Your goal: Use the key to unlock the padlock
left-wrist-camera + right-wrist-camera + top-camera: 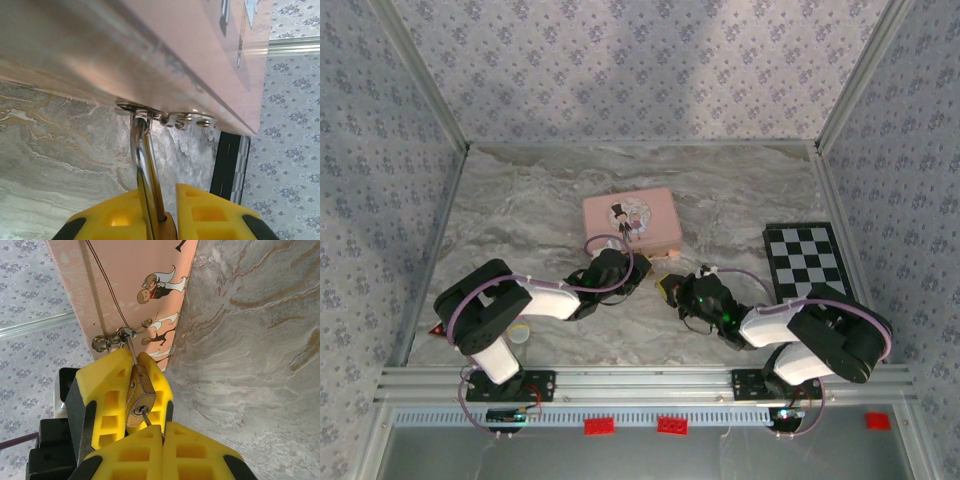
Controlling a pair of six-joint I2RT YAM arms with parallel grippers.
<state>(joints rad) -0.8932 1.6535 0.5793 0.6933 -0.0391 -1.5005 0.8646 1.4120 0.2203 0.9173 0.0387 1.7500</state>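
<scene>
Two arms reach in from the near rail (650, 382) and meet tip to tip at mid-bench (520, 215), just short of the pink tin (630, 218).

Right gripper (162, 434): fingers pressed together on the key (145, 416). Its thin shaft runs from the fingertips straight into the keyhole.

Left gripper (159, 200): clamped across the body of the padlock (139, 397), one yellow finger on each flat side.

Padlock long axis: keyhole end toward the right gripper, shackle (142, 160) end toward the tin. Key and padlock lie roughly on one line.

The shackle rises to the silver hasp (165, 119) on the tin's side and hooks into its ring. I cannot tell whether it is latched in the body. From overhead the padlock is too small to make out.

Room: the tin stands directly beyond both grippers. Bare marbled bench lies left of the tin and behind it to the back wall. The checkerboard (807, 262) lies to the right, well apart from the tin, its near end beside the right arm's elbow. Patterned walls close three sides.
</scene>
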